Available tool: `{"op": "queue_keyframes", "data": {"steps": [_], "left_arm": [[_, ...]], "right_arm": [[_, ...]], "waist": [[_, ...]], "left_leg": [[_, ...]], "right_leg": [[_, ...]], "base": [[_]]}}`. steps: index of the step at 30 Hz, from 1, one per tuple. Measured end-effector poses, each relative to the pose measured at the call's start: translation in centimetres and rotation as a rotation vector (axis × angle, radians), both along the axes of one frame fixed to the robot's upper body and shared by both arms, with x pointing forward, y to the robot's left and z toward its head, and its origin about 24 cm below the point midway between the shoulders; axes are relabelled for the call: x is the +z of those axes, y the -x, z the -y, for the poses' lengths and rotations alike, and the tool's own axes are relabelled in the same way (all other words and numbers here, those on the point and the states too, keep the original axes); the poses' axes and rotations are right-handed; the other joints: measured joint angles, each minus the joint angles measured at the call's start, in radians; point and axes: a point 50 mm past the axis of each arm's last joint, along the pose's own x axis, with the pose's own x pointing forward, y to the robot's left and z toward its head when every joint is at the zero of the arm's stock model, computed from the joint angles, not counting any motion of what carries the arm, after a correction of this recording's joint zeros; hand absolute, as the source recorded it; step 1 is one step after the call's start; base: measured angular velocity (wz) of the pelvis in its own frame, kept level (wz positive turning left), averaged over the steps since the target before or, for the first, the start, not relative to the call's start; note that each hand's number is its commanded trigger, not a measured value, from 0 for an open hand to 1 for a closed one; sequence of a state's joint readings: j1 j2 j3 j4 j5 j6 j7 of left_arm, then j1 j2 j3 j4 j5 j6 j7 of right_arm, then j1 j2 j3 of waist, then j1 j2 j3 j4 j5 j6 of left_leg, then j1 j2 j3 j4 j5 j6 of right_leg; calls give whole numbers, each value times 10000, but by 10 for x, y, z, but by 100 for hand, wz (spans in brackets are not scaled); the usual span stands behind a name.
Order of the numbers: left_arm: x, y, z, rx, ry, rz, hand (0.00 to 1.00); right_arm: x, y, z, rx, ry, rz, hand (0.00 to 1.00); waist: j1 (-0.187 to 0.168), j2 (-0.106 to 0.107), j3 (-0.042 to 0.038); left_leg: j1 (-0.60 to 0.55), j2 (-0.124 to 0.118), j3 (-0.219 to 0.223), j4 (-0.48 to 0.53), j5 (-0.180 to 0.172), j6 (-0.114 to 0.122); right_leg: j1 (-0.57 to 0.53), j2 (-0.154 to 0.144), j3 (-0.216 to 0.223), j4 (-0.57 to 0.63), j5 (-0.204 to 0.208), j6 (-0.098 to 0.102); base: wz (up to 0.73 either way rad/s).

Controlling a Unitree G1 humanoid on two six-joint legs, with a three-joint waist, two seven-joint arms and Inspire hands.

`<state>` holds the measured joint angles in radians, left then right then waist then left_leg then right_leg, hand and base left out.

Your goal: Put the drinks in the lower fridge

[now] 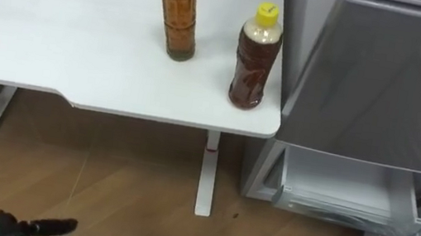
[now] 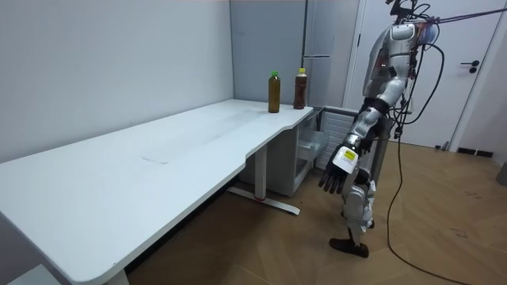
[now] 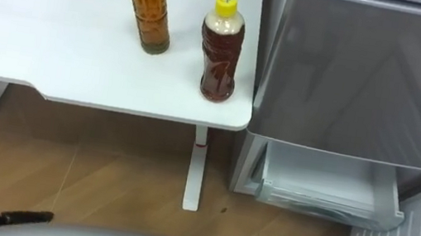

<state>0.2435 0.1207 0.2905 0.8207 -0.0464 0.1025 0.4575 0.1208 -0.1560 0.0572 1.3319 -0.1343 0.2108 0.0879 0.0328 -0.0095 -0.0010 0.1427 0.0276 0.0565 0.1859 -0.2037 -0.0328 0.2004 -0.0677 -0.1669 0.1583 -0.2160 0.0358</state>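
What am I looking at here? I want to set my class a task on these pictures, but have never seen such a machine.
This is a humanoid robot standing on two legs beside a grey fridge. Two pictures come from the twin eyes of a camera on its head, looking down; the third comes from a camera standing in the room. On the white table, near the corner by the fridge, stand two drinks: a green-capped bottle and a yellow-capped bottle. The fridge's lower drawer is pulled out. The left hand hangs open and holds nothing.
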Motion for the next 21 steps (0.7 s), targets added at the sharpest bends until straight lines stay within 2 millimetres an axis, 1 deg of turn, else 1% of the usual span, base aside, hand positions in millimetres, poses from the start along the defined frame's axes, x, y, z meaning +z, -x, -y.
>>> {"op": "queue_keyframes", "data": {"steps": [3, 6, 7, 10, 14, 16, 17, 19, 20, 21], "left_arm": [[10, -11, -4, 189, -999, 593, 0], [27, -34, -5, 297, -2025, 1836, 0], [36, -44, -5, 376, -2437, 2502, 0], [52, -64, -4, 430, -3236, 3812, 0], [68, -81, 5, -84, -3789, 4841, 0], [86, -96, 10, -506, -4163, 5886, 0], [91, -99, 10, -547, -4265, 6212, 0], [113, -112, 11, -598, -4665, 7444, 0], [119, -116, 11, -630, -4751, 7742, 0], [134, -122, 13, -747, -4961, 8447, 0]], "right_arm": [[0, -2, 0, -27, 24, 141, 0], [0, -4, 1, 21, -35, 338, 0], [0, -6, 1, 63, -54, 454, 0], [0, -8, 2, 166, -88, 678, 0], [0, -9, 2, 319, -137, 754, 0], [0, -10, 2, 487, -224, 822, 0], [0, -11, 2, 539, -227, 841, 0], [0, -13, 2, 573, -265, 898, 0], [0, -12, 2, 570, -283, 918, 0], [0, -13, 2, 519, -314, 987, 0]], "waist": [[-13, -53, -14], [-14, -107, -66], [-32, -155, -66], [-57, -212, -61], [-31, -205, -59], [-19, -209, -55], [-25, -209, -54], [-95, -223, -37], [-108, -209, -41], [-134, -239, -24]], "left_leg": [[-54, -2, -49, -8, 0, -1], [-125, -29, -165, 14, 1, 0], [-118, -32, -181, 15, 1, 0], [-108, -37, -180, 17, 2, 0], [-134, -37, -179, 2, 1, 0], [-142, -34, -183, 4, 1, 0], [-144, -35, -183, 4, 1, 0], [-189, -37, -202, 6, 1, 0], [-222, -37, -215, 7, 1, 0], [-253, -39, -258, 13, 1, -1]], "right_leg": [[-49, 4, -19, 3, 0, 0], [-61, -4, -61, -34, 0, 0], [-34, -6, -94, -41, 0, 0], [4, -9, -125, -57, 0, 0], [-49, -8, -113, -57, 0, 1], [-55, -6, -112, -54, 0, 0], [-56, -6, -109, -54, 0, 0], [-69, -9, -127, -71, -1, 1], [-91, -6, -127, -79, -1, 1], [-119, -5, -141, -99, -1, 0]], "base": [[2], [8], [9], [2], [0], [0], [0], [0], [5], [6]]}}
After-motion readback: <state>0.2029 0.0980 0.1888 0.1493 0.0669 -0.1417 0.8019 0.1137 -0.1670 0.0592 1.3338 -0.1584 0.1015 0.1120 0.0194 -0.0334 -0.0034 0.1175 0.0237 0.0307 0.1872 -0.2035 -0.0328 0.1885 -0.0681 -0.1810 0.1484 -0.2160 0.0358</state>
